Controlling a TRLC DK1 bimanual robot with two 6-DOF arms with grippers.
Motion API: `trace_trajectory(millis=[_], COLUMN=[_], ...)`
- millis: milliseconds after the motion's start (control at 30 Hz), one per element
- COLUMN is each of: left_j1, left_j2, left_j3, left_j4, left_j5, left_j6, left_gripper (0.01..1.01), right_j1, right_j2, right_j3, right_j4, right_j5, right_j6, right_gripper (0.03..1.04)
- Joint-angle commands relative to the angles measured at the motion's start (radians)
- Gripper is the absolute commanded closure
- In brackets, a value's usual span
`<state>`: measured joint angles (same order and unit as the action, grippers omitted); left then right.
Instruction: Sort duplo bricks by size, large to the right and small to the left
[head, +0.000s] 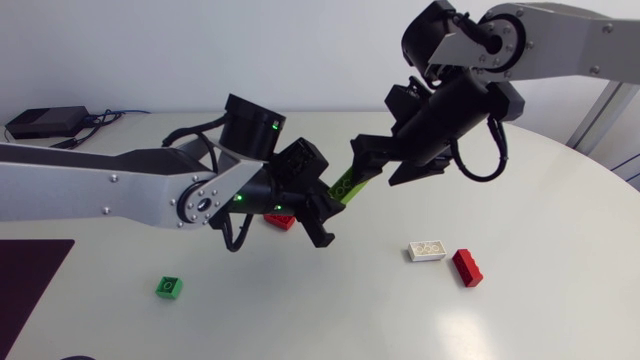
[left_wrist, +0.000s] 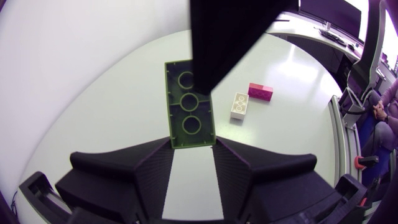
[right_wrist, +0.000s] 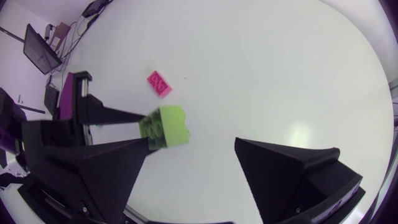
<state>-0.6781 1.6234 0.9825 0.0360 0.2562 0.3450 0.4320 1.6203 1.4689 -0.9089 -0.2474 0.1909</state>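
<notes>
Head view: in mid-air above the table (head: 540, 200), the left gripper (head: 322, 205) and the right gripper (head: 368, 160) meet at a long lime-green brick (head: 347, 186), which slants between them. A red brick (head: 280, 221) lies on the table just beneath the left gripper. A white brick (head: 427, 250) and a second red brick (head: 467, 267) lie just beside each other on the right, and a small green brick (head: 169, 288) lies on the left. Left wrist view: the left gripper (left_wrist: 193, 149) is clamped on the lime-green brick (left_wrist: 189, 115) at its near end only, with the hollow underside facing the camera. A finger (left_wrist: 224, 37) of the right gripper covers the far end. Right wrist view: the right gripper (right_wrist: 191, 142) is spread wide. The lime-green brick (right_wrist: 166, 127) rests against one of its fingers, and the other finger stands well apart. The likely trouble is a dropped handover. The left hold is shallow, so a one-sided push as the right fingers close could lever the brick out. If the left gripper lets go too early, the brick would probably fall towards the red brick below.
</notes>
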Motion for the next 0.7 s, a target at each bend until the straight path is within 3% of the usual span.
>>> trace_trajectory(millis=[0, 167, 667], left_j1=[-0.028, -0.026, 0.009], left_j2=[0.007, -0.002, -0.023], left_j3=[-0.041, -0.077, -0.120], left_j4=[0.033, 0.145, 0.291], left_j5=[0.018, 0.018, -0.012], left_j6=[-0.029, -0.104, -0.144], left_gripper=[0.703, 0.703, 0.705], right_j1=[0.007, 0.013, 0.011], right_j2=[-0.008, -0.020, -0.037], right_j3=[0.048, 0.073, 0.050], right_j4=[0.007, 0.005, -0.002], right_j5=[-0.007, -0.007, -0.007], right_j6=[0.015, 0.019, 0.025], right_gripper=[0.07, 0.07, 0.07])
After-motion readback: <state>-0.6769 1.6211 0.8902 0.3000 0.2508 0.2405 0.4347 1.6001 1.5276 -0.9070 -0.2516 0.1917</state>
